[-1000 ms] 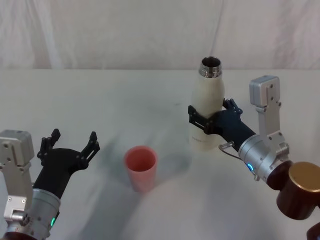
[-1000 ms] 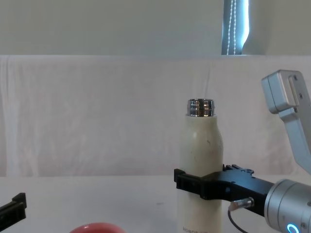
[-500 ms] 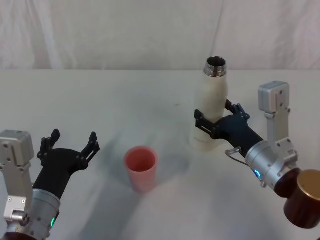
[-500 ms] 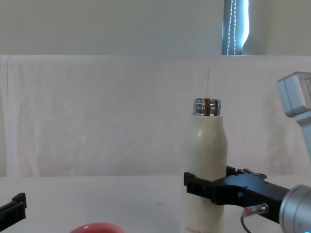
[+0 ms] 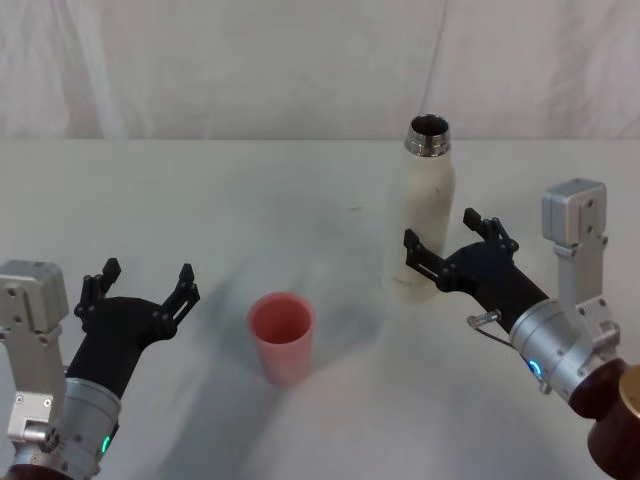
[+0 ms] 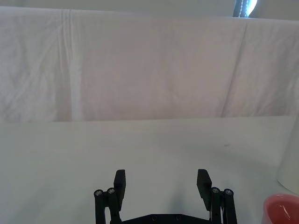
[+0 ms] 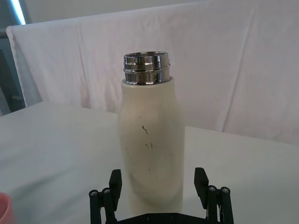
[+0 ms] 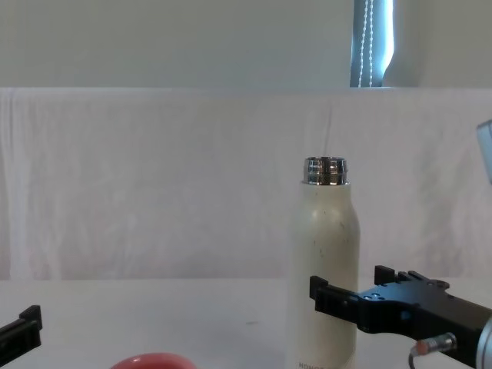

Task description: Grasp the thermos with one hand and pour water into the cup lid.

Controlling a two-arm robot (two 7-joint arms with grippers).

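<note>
The thermos (image 5: pixel 423 215) is a cream-white bottle with an open chrome neck, standing upright on the white table right of centre; it also shows as the thermos (image 7: pixel 149 154) and the thermos (image 8: pixel 327 261). My right gripper (image 5: pixel 440 232) is open, its black fingers flanking the lower body with a gap on each side, as seen at the right gripper (image 7: pixel 158 176) and the right gripper (image 8: pixel 347 283). The pink cup lid (image 5: pixel 282 330) stands mouth-up in front of me, left of the thermos. My left gripper (image 5: pixel 145 275) rests open at the near left, also in the left wrist view (image 6: pixel 161 179).
The table top is smooth and white, and a white cloth backdrop (image 5: pixel 200 70) hangs behind its far edge. The copper-coloured joint (image 5: pixel 620 420) of my right arm sits at the near right corner.
My right gripper has drawn back toward me and to the right. The thermos still stands upright on its own. The left arm has not moved.
</note>
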